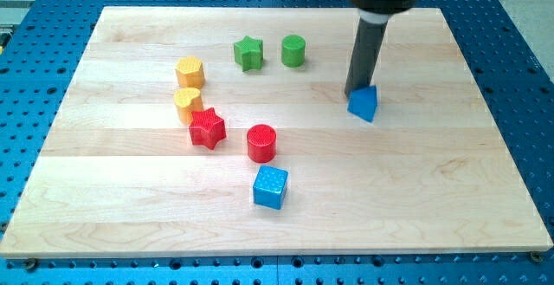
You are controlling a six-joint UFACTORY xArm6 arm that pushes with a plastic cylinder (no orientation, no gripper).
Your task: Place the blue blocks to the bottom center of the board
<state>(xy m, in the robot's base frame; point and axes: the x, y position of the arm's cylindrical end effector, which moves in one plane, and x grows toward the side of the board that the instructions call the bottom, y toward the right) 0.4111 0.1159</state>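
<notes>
My tip (356,92) touched the top-left edge of a small blue pointed block (364,104). There was no gripper, just a smooth dark rod. A blue cube (270,186) with a bumpy top sat below a round red block (261,142), near the bottom middle of the pale wooden bench (450,181).

A pale wooden board (121,190) lies on a blue perforated table (519,25), evenly lit.
</notes>
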